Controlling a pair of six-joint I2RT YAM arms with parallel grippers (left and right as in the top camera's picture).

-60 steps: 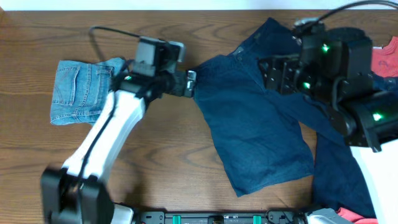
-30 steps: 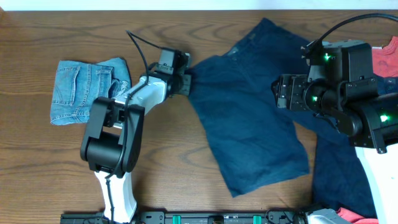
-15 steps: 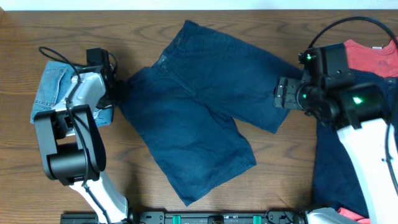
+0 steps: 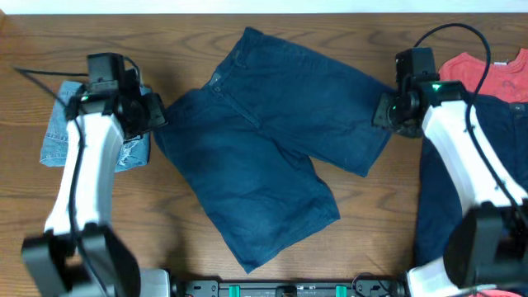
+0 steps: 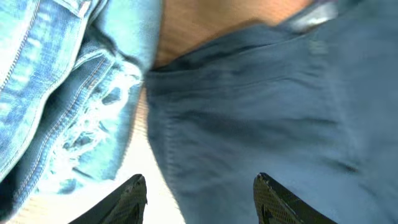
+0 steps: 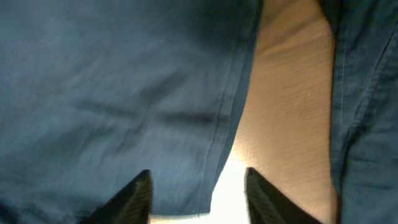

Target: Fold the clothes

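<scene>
The dark navy shorts [image 4: 264, 140] lie spread flat across the middle of the table, waistband toward the far left. My left gripper [image 4: 158, 115] hovers at their left edge, open, with cloth [image 5: 261, 106] and bare table between its fingertips [image 5: 134, 193] and nothing gripped. The light-blue frayed denim shorts [image 4: 56, 136] lie bunched just left of it, also visible in the left wrist view [image 5: 62, 93]. My right gripper [image 4: 382, 111] is open over the shorts' right leg hem [image 6: 217, 143], the hem edge lying between its fingertips [image 6: 138, 193]. A red T-shirt [image 4: 472, 73] lies at the far right.
Another dark navy garment [image 4: 450, 206] covers the right side of the table under my right arm; its edge shows in the right wrist view [image 6: 367, 93]. A strip of bare wood [image 6: 286, 112] separates it from the spread shorts.
The navy shorts were dragged left and laid out flat. My left gripper has partly closed above their left edge. My right gripper has moved to the right leg hem, its jaws narrower.
</scene>
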